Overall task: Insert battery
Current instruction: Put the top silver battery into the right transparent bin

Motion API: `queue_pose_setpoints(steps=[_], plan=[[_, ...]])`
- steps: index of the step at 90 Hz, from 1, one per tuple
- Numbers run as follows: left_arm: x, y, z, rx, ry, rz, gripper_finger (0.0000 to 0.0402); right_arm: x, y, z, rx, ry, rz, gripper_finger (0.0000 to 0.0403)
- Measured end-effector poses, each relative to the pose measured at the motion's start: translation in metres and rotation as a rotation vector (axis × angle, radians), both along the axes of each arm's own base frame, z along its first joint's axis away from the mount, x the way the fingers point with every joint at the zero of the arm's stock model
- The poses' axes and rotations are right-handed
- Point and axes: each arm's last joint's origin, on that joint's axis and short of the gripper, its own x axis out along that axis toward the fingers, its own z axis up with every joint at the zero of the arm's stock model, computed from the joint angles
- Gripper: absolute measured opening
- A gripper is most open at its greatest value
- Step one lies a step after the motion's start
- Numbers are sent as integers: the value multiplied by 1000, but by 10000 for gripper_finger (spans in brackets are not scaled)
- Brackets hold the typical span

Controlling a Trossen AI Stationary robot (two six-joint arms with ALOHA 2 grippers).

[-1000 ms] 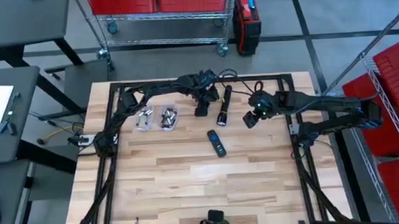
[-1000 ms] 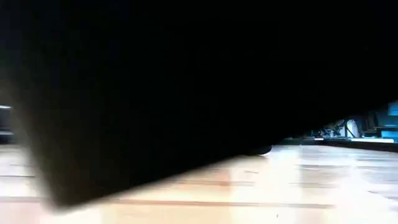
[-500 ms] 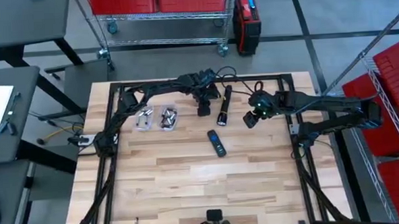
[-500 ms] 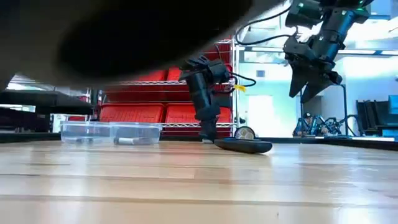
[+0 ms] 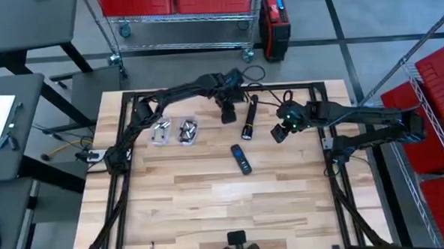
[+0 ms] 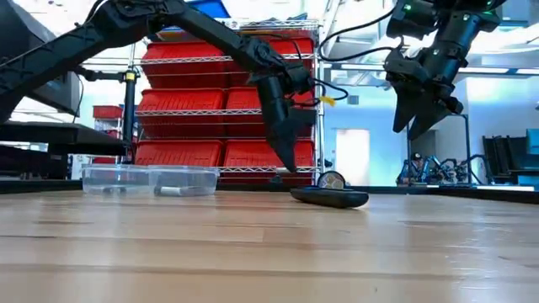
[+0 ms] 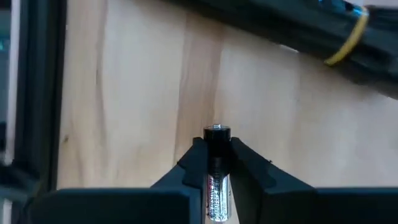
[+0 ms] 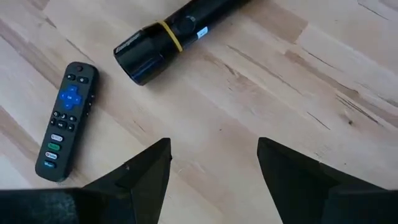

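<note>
Left gripper (image 7: 211,163) clamps a battery (image 7: 216,177), label unreadable, near table's (image 5: 210,192) far edge. Right gripper (image 8: 213,163) spread, empty, above flashlight (image 8: 177,34) and remote (image 8: 64,119).

Overhead camera looks straight down on table (image 5: 210,200). Low camera level with tabletop. Wrist cameras close above wood. Remote (image 5: 241,158) shared: overhead, low, right wrist.

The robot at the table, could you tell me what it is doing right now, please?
The left hand is shut on a battery and holds it above the wood near the far edge of the table, close to the black flashlight. The right hand hangs open on the flashlight's other side, holding nothing. A remote lies nearer the middle, and two clear trays sit off to the left. The battery is not yet inserted.
</note>
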Motion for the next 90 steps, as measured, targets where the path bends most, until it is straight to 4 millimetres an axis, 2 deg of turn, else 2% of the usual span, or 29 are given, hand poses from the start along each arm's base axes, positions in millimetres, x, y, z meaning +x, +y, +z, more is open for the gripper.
queue_pose_setpoints(steps=[15,41,52,79,90], plan=[[-11,-4,12,-81,93,67,22,0,0,0,-9,12,20,232],[-32,-7,8,-199,275,163,21,-2,1,-1,-22,49,64,232],[-42,-8,21,-216,288,198,20,-3,1,-2,-21,56,67,232],[-81,-11,52,-259,329,341,20,-5,2,-3,-16,85,77,232],[-103,-23,53,-281,344,420,20,-5,2,-3,-15,87,72,232]])
